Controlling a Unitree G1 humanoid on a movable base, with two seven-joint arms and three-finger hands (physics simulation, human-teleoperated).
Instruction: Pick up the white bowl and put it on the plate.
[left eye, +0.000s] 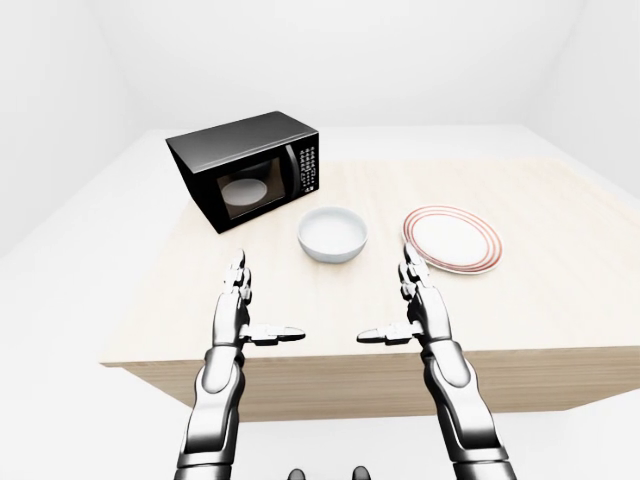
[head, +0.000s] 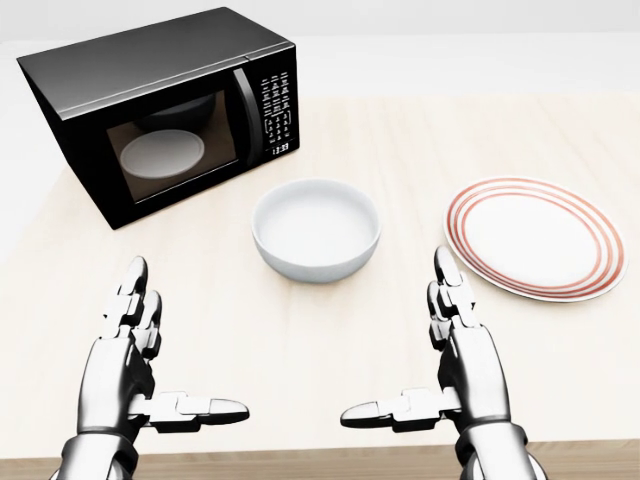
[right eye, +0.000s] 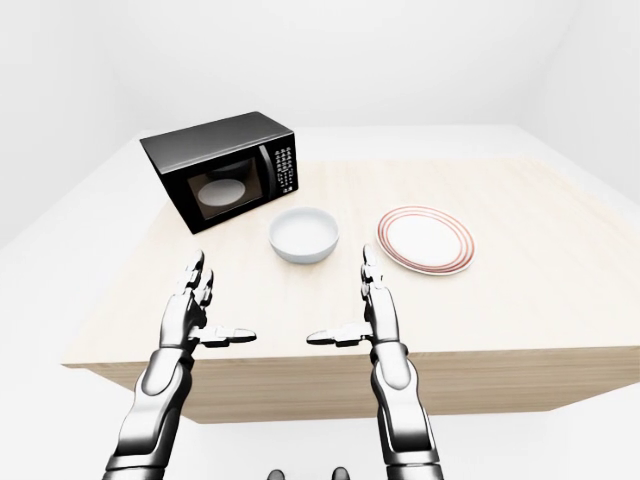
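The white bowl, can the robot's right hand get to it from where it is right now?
Probably yes. The right hand is open and empty, and only bare table lies between it and the white bowl. The plate and microwave stand off to either side.
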